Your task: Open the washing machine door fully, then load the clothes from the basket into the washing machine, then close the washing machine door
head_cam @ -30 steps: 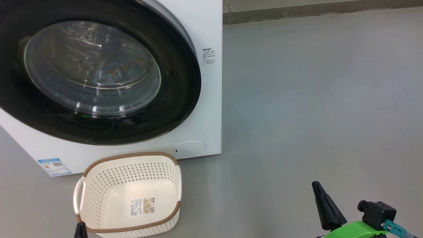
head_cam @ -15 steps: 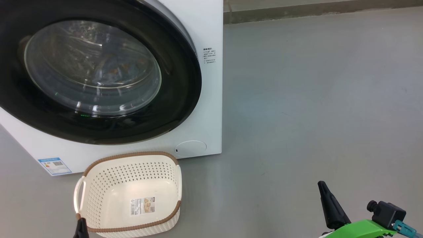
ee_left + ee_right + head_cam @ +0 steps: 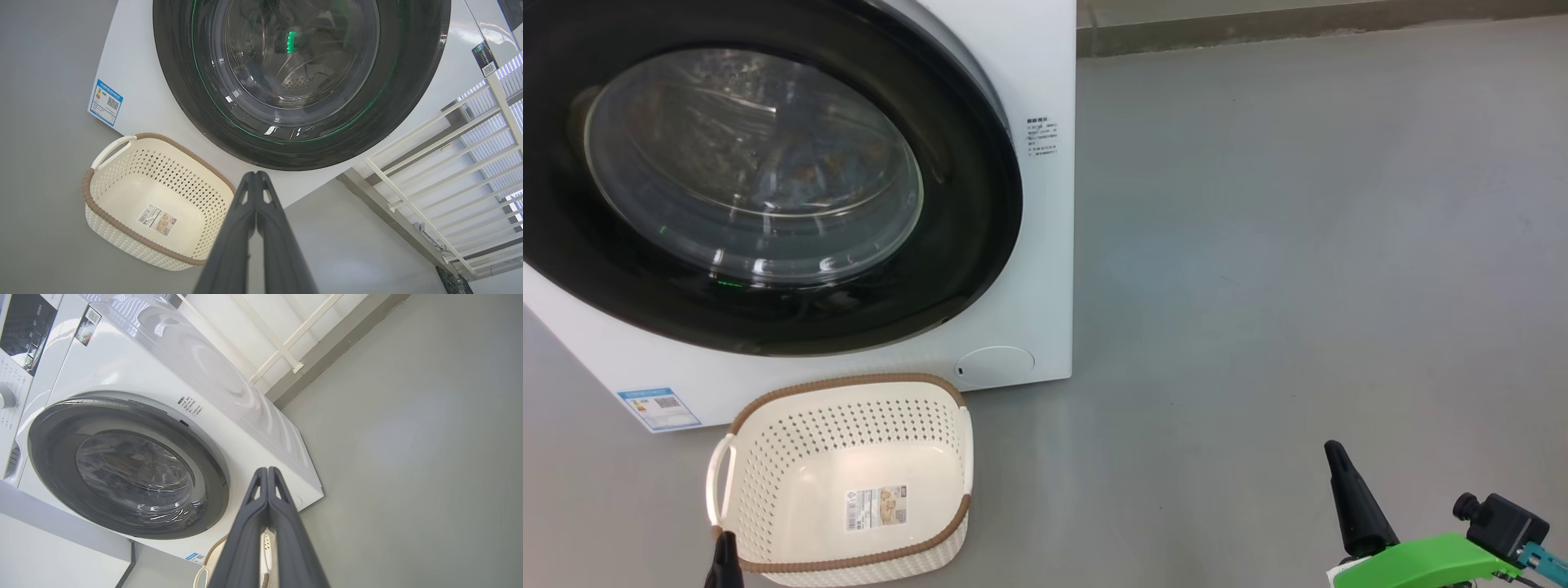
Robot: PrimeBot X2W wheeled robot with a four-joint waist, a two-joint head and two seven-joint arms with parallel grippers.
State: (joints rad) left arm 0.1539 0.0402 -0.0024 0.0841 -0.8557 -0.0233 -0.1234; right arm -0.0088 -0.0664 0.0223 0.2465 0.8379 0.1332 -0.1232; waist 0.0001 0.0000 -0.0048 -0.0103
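Standing at ten o'clock in the head view, the washing machine (image 3: 1033, 73) has its washing machine door (image 3: 968, 245) closed, blue-and-orange clothes (image 3: 810, 174) dim behind the glass (image 3: 686, 122). The basket (image 3: 849, 382) sits at seven o'clock, label (image 3: 876, 508) showing. Left gripper (image 3: 256, 176) at seven, right gripper (image 3: 267, 472) at five: both clenched, grasping nothing.

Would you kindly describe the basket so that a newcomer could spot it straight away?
Find the big white washing machine with its round black-rimmed door. On the grey floor directly before it sits the basket: cream, perforated, brown-rimmed, empty save a paper label on its bottom.
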